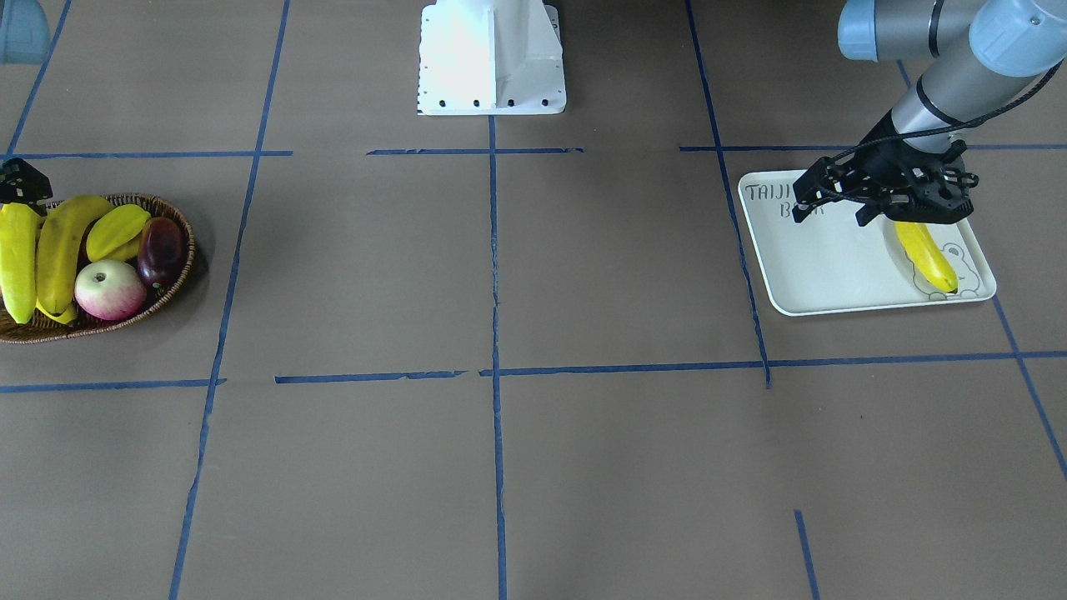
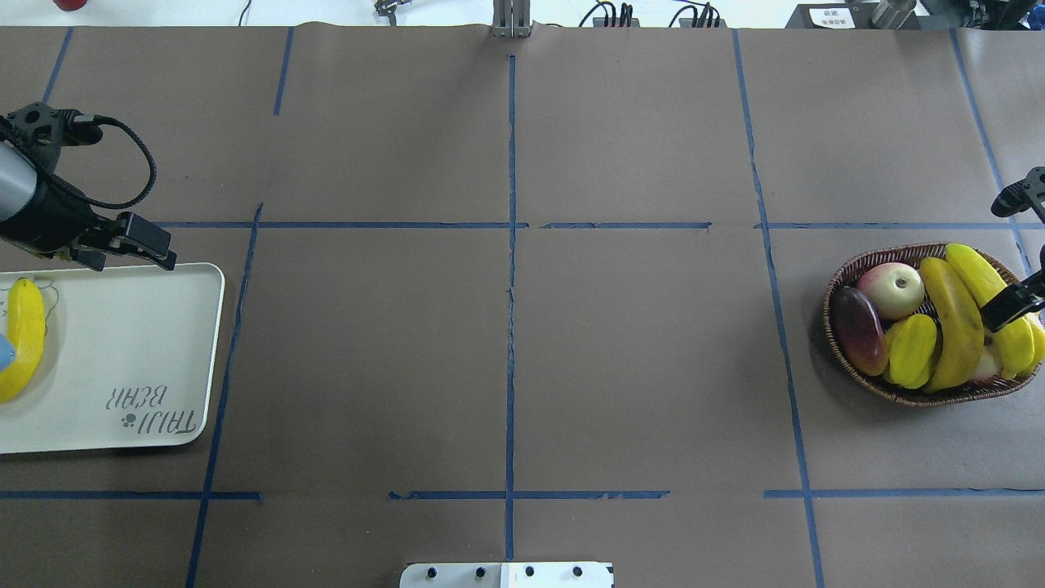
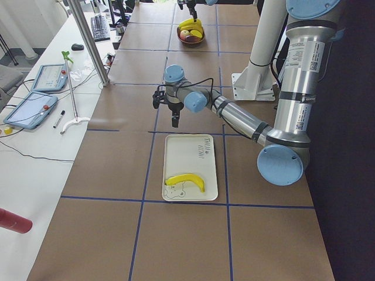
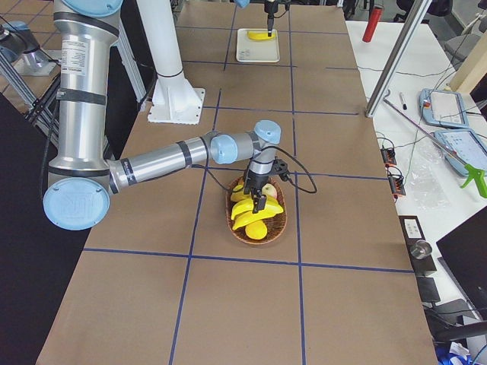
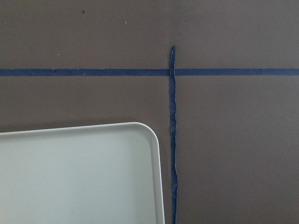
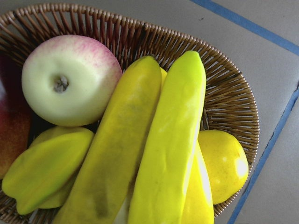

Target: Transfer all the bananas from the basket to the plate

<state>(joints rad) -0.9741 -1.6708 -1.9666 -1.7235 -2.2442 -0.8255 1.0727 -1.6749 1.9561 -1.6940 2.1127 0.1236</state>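
Brown paper (image 1: 617,267) crossed with blue tape (image 1: 493,250) covers the table, where 1 banana (image 1: 925,254) lies on the plate (image 1: 821,275) at the right of the front-facing view, its end over the printed bear outline. Left gripper (image 1: 834,207) hangs above the plate's upper edge, jaws parted and holding nothing, apart from the banana. At the far left of that view, the basket (image 6: 229,88) holds 2 more bananas (image 2: 951,322) side by side, with an apple (image 2: 894,290), a starfruit (image 2: 913,349), a dark red fruit (image 2: 859,329) and a pear (image 6: 224,163). Right gripper (image 4: 256,199) hovers over the bananas, 1 finger (image 2: 1008,306) across the outer one; its jaw spread cannot be told.
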